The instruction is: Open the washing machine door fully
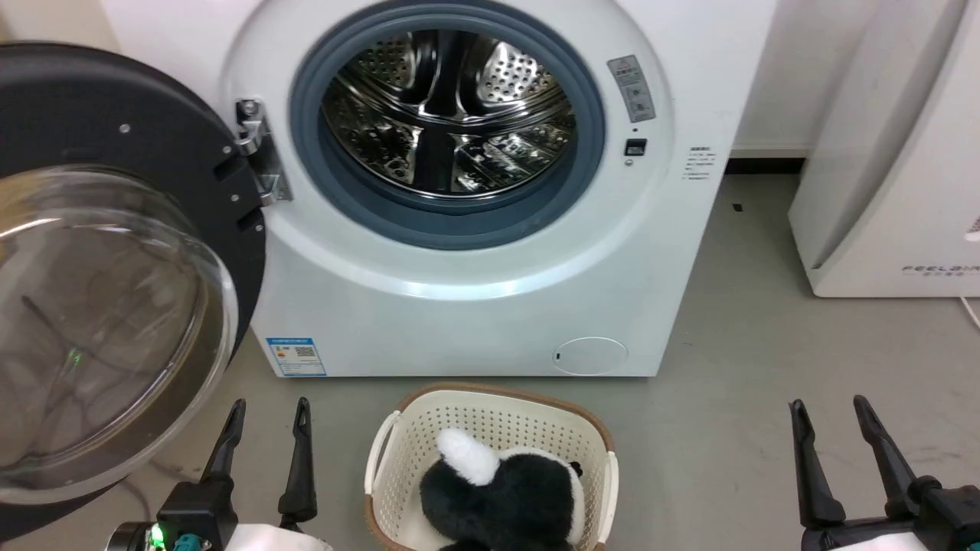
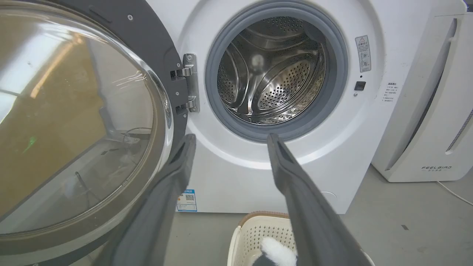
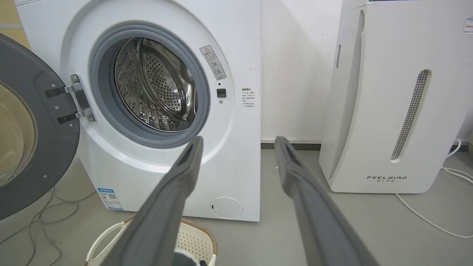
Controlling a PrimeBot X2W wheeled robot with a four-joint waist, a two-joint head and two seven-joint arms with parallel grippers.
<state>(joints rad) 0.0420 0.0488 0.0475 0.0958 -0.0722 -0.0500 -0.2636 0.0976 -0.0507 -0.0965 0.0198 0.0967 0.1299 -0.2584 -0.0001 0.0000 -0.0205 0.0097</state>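
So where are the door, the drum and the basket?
door (image 1: 107,306), head view, on its glass bowl.
drum (image 1: 448,115), head view, on its steel back wall.
basket (image 1: 498,417), head view, on its perforated far wall.

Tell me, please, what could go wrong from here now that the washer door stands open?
The door hangs wide open right beside the open left gripper; a sideways move might strike its glass. The basket holding a plush toy sits on the floor just before the washing machine, so rolling forward could bump it. Loose cables lie under the door and might snag.
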